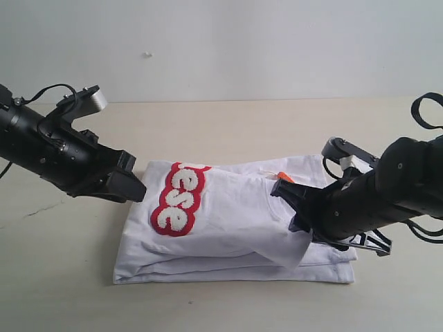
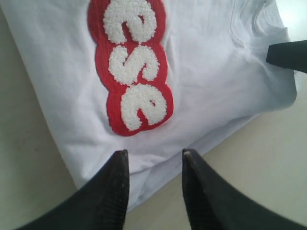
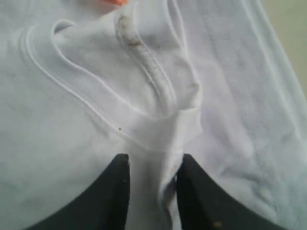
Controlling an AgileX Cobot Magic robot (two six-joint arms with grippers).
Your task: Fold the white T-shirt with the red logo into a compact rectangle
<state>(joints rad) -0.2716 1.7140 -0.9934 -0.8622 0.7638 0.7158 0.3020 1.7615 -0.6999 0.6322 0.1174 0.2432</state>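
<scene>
The white T-shirt lies folded in layers on the table, with the red logo facing up near its left end and reading "ese". My left gripper hovers at the shirt's left edge, partly open. In the left wrist view its fingers straddle the shirt's corner just below the logo. My right gripper sits on the shirt's right part, closing on a bunched fold by the ribbed collar; the cloth fills the gap between its jaws. An orange neck tag shows beside it.
The shirt rests on a beige table with a plain white wall behind it. Both dark arms reach in from the sides. A faint crack line marks the table at the left.
</scene>
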